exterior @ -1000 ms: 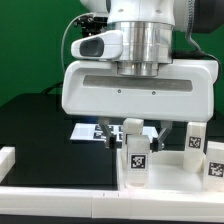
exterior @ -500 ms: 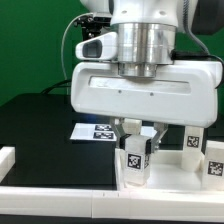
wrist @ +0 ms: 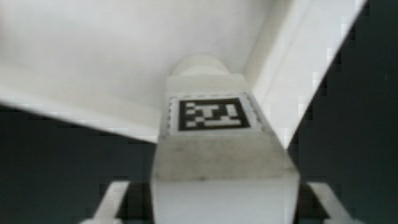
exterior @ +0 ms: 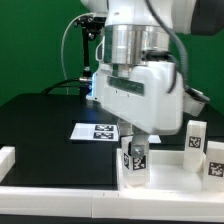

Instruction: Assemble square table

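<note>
- Since the pincer (exterior: 135, 140) comes straight down onto one leg (exterior: 135, 160), it looks clenched on that leg's upper part; wrist view backs this, w/ the tagged leg (wrist: 217, 150) running between two finger pads (wrist: 118, 200) at its sides.
- Leg is upright, prob. so its end can meet a corner of the tabletop; that's a guess.
- Tabletop (wrist: 125, 60) shows in wrist view as a white slab w/ raised rim just beyond the leg; touching or not, can't tell.
- Two more legs (exterior: 193, 138) stand on the exterior view's right, apart from the held one, likely parked for later.
- Marker board (exterior: 95, 132) lies flat on the black table (exterior: 40, 125), farther back, left of the pincer.
- White rail (exterior: 60, 185) runs along the near edge.
- Hidden: arm body blocks the far right; the rightmost leg is cut off by the frame; fourth leg not visible.
</note>
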